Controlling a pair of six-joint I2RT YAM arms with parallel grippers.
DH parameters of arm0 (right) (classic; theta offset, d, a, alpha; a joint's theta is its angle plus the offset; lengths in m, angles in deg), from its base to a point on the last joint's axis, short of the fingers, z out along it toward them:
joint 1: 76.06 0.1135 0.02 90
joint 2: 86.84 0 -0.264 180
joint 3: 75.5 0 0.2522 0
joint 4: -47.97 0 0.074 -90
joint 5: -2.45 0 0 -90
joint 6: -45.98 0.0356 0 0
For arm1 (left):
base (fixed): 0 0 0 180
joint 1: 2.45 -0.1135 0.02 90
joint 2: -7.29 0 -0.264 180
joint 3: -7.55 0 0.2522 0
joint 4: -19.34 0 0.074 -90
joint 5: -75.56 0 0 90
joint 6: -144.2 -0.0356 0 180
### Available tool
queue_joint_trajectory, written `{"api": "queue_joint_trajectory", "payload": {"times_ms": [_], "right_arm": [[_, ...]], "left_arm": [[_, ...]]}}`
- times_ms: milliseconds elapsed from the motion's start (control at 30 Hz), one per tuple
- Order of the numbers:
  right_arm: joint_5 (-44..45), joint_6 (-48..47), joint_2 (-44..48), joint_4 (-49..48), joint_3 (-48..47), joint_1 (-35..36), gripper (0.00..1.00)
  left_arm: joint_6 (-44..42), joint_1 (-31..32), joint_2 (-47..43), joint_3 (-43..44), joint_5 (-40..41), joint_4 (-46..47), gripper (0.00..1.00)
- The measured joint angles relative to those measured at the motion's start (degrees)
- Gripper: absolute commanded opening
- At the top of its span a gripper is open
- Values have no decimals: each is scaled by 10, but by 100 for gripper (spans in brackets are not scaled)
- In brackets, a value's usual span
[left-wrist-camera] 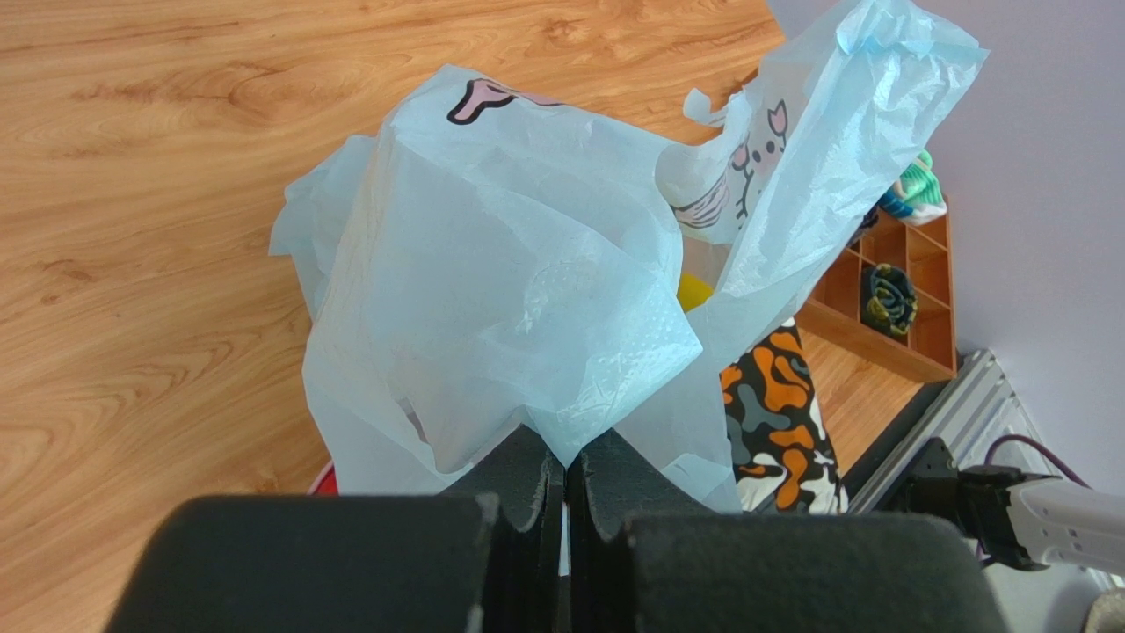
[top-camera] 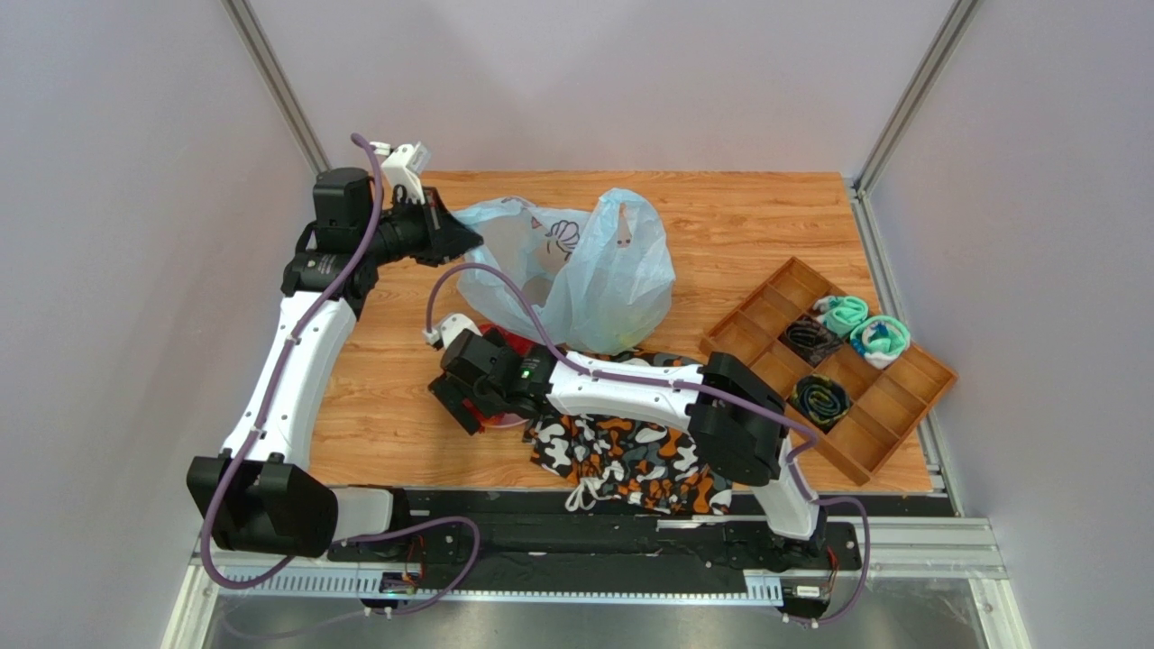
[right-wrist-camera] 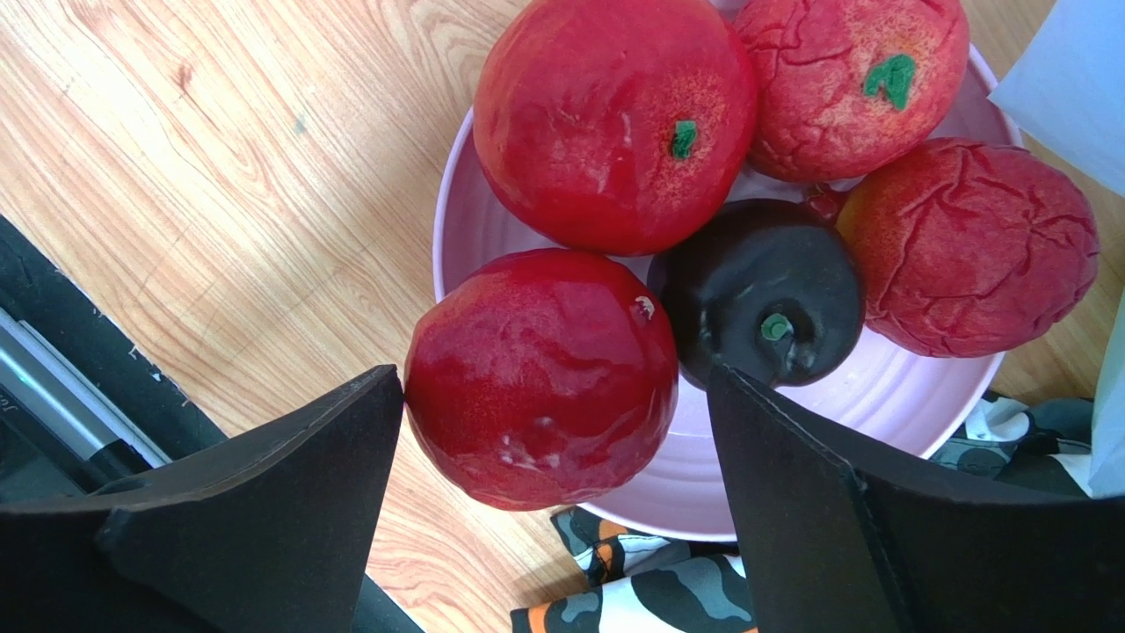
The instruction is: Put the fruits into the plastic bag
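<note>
Four red fruits (right-wrist-camera: 614, 119) and one dark fruit (right-wrist-camera: 759, 297) lie on the pink plate (right-wrist-camera: 462, 224); the right gripper (right-wrist-camera: 548, 383) spreads wide around one red fruit, while the left gripper (left-wrist-camera: 565, 462) pinches the bag (left-wrist-camera: 528, 264) beyond the plate.

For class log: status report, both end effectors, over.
Left end effector shut on light-blue crinkly plastic bag. Right end effector open, straddling glossy red round fruit on pink round plate.

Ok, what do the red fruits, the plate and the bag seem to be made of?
The glossy red fruits: probably moulded plastic, judging by the sharp highlights. The wrinkled red fruits: matte, cracked skin, perhaps coated foam. The pink plate: smooth with faint rings, plastic or glazed ceramic, unclear which. The plastic bag: thin translucent light-blue film, crinkled and creased.
</note>
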Motion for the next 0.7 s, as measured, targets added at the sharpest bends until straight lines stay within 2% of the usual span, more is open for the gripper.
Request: {"api": "queue_joint_trajectory", "payload": {"times_ms": [333, 700], "right_arm": [[-13, 0, -10, -1, 0, 0, 88], [-20, -7, -17, -1, 0, 0, 55]], "left_arm": [[0, 0, 0, 0, 0, 0, 0], [0, 0, 0, 0, 0, 0, 0]]}}
